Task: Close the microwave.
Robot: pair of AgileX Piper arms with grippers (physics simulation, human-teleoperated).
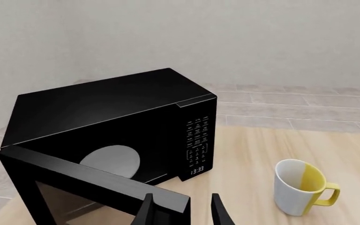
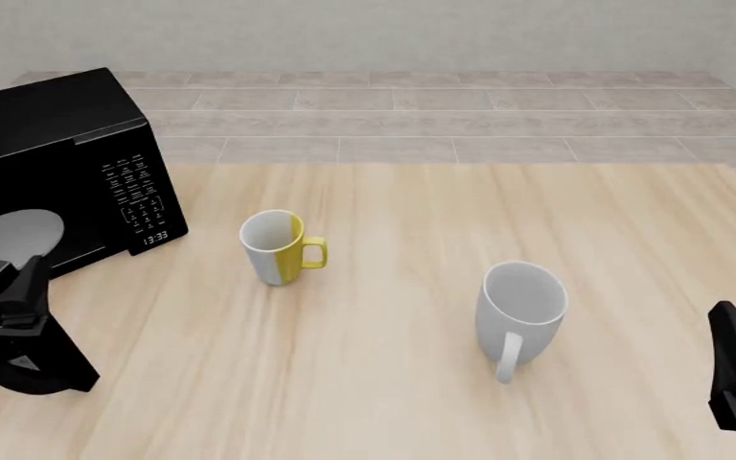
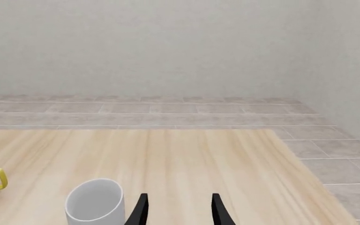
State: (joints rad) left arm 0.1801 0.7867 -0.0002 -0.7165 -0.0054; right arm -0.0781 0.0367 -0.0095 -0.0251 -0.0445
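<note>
Microwave: the microwave [image 2: 68,158] sits at the far left of the tabletop [image 2: 445,383], its front angled toward the middle, clock and keypad facing me.
Door: the door [image 1: 99,187] stands swung out wide, hinged on the left side, its free edge reaching toward my left gripper; the pale turntable [image 1: 111,161] shows in the open cavity.
Left gripper: my left gripper [image 1: 181,211] hangs with fingers spread, one finger just beside the door's free edge; I cannot tell whether it touches.
Right gripper: my right gripper [image 3: 177,210] hovers with fingers apart, holding nothing, near the tabletop's right front, well apart from the microwave.
Open room: bare wood lies between the door's free edge and the keypad side.
Nearby things: a white-and-yellow mug [image 2: 279,246] stands upright just right of the microwave, handle pointing right; a white mug [image 2: 519,311] stands further right, near my right gripper.
</note>
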